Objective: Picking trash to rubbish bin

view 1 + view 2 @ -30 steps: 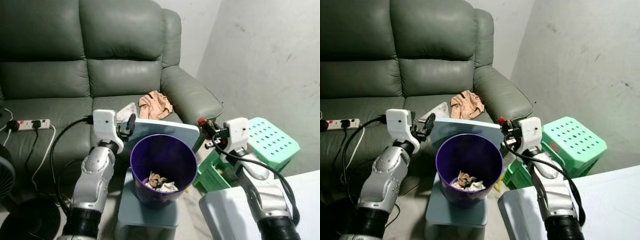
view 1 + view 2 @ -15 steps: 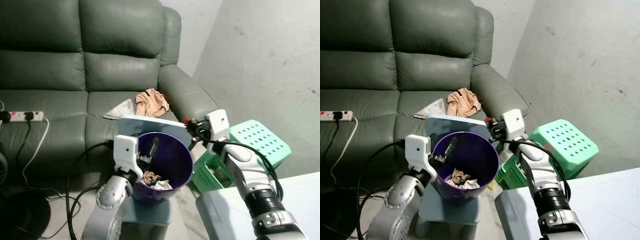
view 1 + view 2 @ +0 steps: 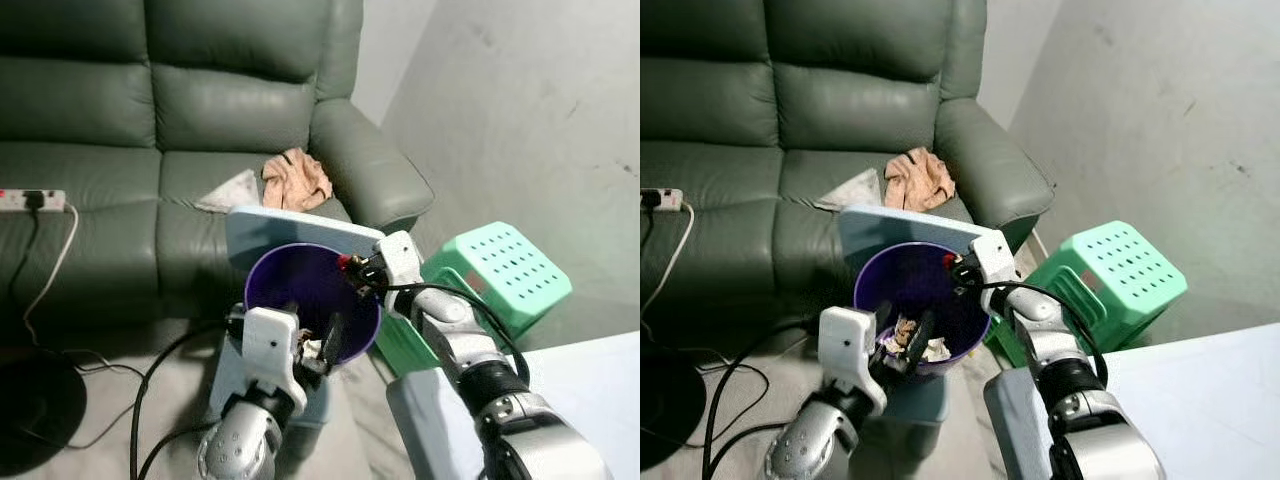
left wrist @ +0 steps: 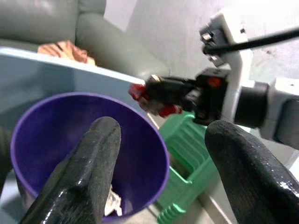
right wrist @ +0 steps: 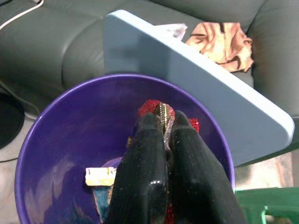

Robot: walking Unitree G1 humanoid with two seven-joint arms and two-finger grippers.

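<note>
A purple rubbish bin (image 3: 352,320) stands on a light blue stool in front of the sofa, with crumpled paper trash (image 3: 908,338) at its bottom. My right gripper (image 3: 353,270) is over the bin's far right rim, shut on a red foil wrapper (image 5: 160,110) that hangs above the bin's inside. In the left wrist view the same wrapper (image 4: 152,95) is pinched at the fingertips of the right gripper. My left gripper (image 3: 317,345) is open at the bin's near rim, fingers (image 4: 93,163) spread and holding nothing.
A light blue board (image 3: 290,232) leans behind the bin. On the green sofa (image 3: 200,100) lie a peach cloth (image 3: 295,180) and a power strip (image 3: 20,200). A mint green crate (image 3: 490,275) stands to the right, a white surface (image 3: 570,400) near right, a black round base (image 3: 30,420) left.
The camera has shifted. My left arm dropped from the bin's far left side to its near rim. My right gripper carried the wrapper from right of the bin to over its rim.
</note>
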